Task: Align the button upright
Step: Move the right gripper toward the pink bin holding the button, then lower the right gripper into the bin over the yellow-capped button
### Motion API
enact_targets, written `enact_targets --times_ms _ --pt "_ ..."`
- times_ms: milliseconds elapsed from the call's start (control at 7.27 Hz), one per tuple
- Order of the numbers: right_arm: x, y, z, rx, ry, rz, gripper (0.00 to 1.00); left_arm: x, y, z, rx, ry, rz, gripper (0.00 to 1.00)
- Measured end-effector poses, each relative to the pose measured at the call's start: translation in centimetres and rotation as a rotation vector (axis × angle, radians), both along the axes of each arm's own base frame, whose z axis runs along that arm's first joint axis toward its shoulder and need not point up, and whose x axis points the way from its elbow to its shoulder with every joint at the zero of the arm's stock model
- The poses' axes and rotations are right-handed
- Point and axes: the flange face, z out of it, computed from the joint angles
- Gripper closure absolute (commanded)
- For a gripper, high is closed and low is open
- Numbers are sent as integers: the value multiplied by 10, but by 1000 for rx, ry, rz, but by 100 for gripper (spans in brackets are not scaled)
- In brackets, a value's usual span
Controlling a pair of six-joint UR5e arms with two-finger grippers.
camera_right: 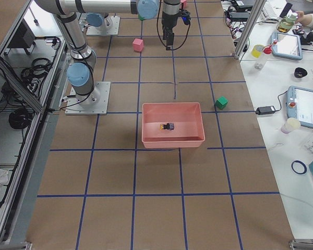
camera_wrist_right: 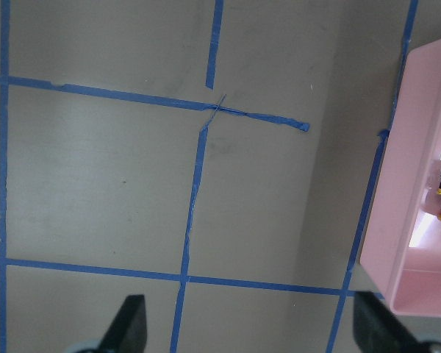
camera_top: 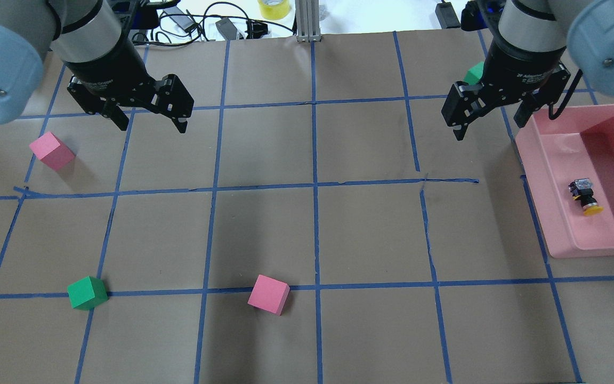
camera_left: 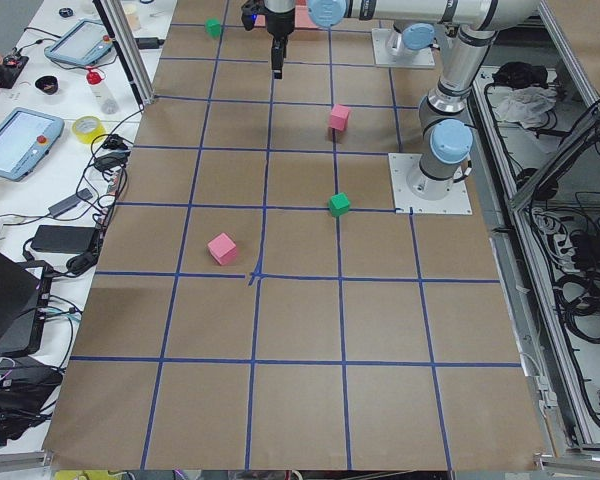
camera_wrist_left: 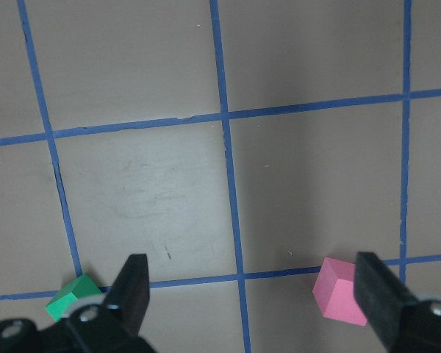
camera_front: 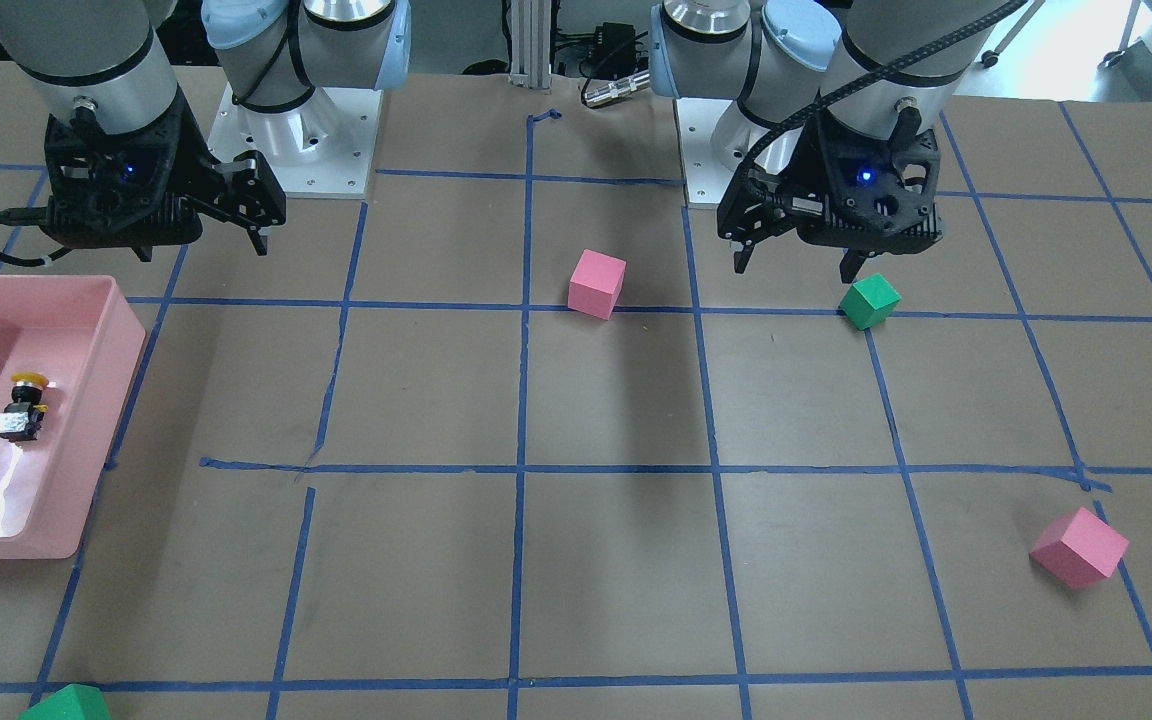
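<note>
Nothing legible (white print [camera_top: 532,78] on the right hand [camera_top: 491,128] blurs).

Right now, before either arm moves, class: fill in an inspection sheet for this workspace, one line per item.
Surface: brown paper table, blue tape grid.
Job's things: button lying on its side inside pink bin, not upright.
Clutter: two pink cubes, two green cubes, loose on the table.
Grippers: left gripper and right gripper both open, empty, above the table.
Cables: wrist cable loops beside right gripper.
Surroundings: tape roll, leads beyond far edge; tablets on side bench.
</note>
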Motion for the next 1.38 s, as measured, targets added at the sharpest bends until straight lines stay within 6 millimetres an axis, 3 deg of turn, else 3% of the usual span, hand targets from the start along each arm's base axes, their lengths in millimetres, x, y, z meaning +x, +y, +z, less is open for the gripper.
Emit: enact_targets --times_ms 962,1100,1238,1375 --pt "-8 -4 -5 0 7 -30 0 1 -1 0 -1 0 2 0" --pt "-22 -11 -8 -8 8 -58 0 1 -1 0 -2 0 2 0" --pt "-51 -22 -12 -28 10 -111 0 1 -1 0 -3 0 2 0" --pt "-92 -30 -12 -56 12 -177 0 1 -1 0 -3 0 1 0"
